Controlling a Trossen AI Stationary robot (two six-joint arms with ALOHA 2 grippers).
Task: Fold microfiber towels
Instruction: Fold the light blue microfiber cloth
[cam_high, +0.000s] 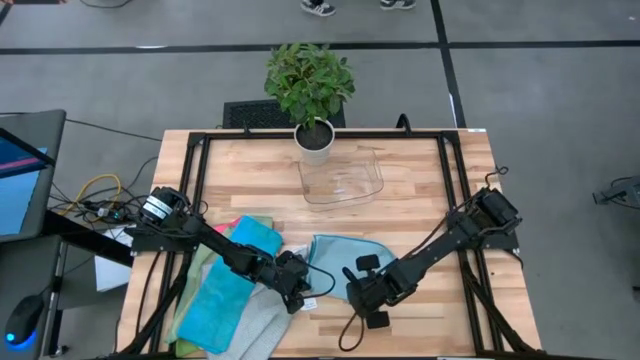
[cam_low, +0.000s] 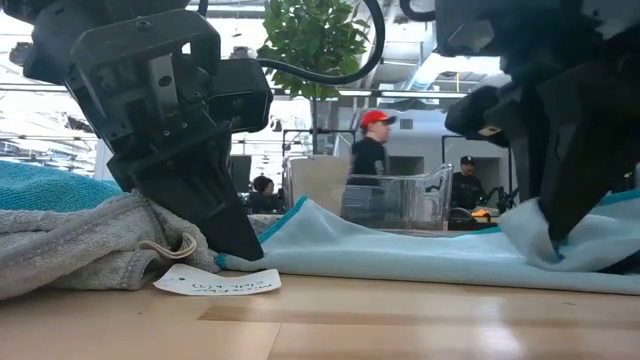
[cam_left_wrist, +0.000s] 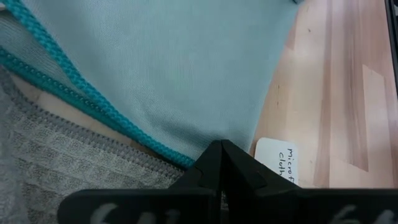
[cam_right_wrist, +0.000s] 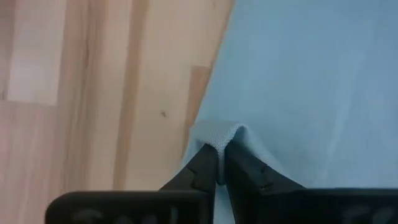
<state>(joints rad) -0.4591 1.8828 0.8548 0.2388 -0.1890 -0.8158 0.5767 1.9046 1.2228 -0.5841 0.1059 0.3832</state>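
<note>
**Item: light teal towel, pinched at two near corners, spread between the arms**

You have the light teal towel (cam_high: 345, 252) flat on the table (cam_high: 420, 180) near the front edge, stretched side to side between both arms. The left gripper (cam_high: 297, 295) is fully closed at the towel's teal-edged corner, beside a grey towel (cam_high: 250, 330) and a paper label (cam_low: 217, 283); whether cloth is between the tips you cannot tell. The right gripper (cam_high: 372, 300) is nearly closed, a small ridge of towel edge pinched between its tips. The rest of the towel lies away from both grippers, toward the clear tray (cam_high: 343, 178), so a fold would likely carry that way. The spare towels (cam_high: 225, 290) sit under the left arm.
</note>
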